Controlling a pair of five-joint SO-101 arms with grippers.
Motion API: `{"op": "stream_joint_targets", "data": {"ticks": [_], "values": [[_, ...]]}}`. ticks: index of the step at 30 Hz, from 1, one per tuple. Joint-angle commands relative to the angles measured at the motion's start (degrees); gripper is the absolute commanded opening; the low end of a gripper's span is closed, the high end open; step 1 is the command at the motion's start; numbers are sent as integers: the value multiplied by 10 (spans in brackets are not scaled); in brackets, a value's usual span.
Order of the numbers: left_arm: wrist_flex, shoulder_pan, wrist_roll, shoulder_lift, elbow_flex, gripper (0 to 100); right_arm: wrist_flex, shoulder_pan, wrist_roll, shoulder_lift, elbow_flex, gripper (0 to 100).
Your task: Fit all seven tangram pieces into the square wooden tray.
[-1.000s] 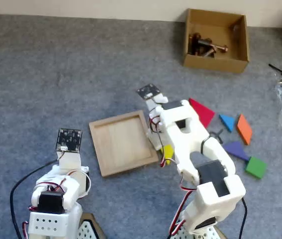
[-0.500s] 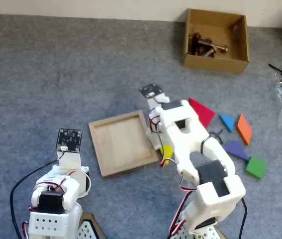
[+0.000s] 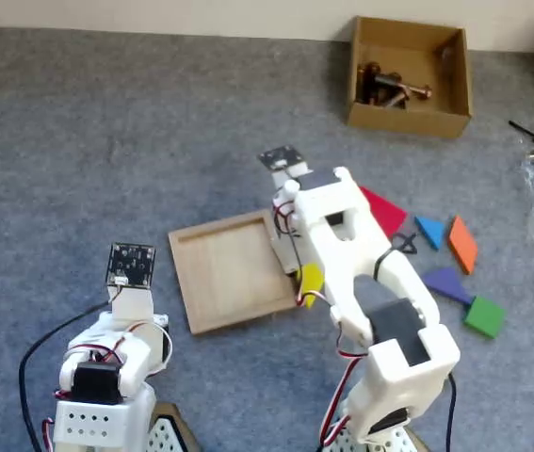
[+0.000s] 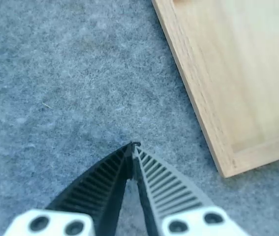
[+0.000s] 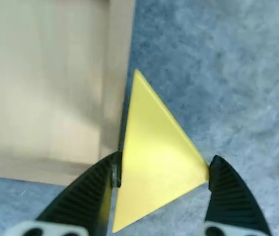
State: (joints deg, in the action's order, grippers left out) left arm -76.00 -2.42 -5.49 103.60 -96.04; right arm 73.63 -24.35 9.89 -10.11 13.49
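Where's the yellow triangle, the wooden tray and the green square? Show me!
yellow triangle [image 5: 154,162], right wrist view, middle of its flat face.
wooden tray [image 3: 224,273], high view, bare floor inside it.
green square [image 3: 484,316], high view, its top face.

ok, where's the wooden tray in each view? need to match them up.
High view: wooden tray at centre on the grey carpet, between the two arms.
Left wrist view: one corner of it, across carpet from the left gripper.
Right wrist view: beside the right gripper, its rim alongside the held yellow triangle.
Shared landmark: the tray's rim nearest the arms.
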Motion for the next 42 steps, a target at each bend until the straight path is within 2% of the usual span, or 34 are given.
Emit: {"op": "stream_joint_targets", "data": {"ticks": [1, 13, 23, 27, 31, 42], "values": [[1, 8, -4, 4, -11, 5, 17, -32, -6, 13, -44, 191], [1, 8, -4, 4, -11, 5, 17, -138, -9, 12, -86, 191], [1, 8, -4, 4, -11, 5, -47, -189, -110, 8, -109, 191], [1, 8, -4, 4, -11, 5, -73, -213, -127, 8, -108, 191], [1, 8, -4, 4, -11, 5, -73, -208, -124, 8, -108, 191], [1, 8, -4, 4, -11, 5, -40, -118, -123, 9, -108, 190]]}}
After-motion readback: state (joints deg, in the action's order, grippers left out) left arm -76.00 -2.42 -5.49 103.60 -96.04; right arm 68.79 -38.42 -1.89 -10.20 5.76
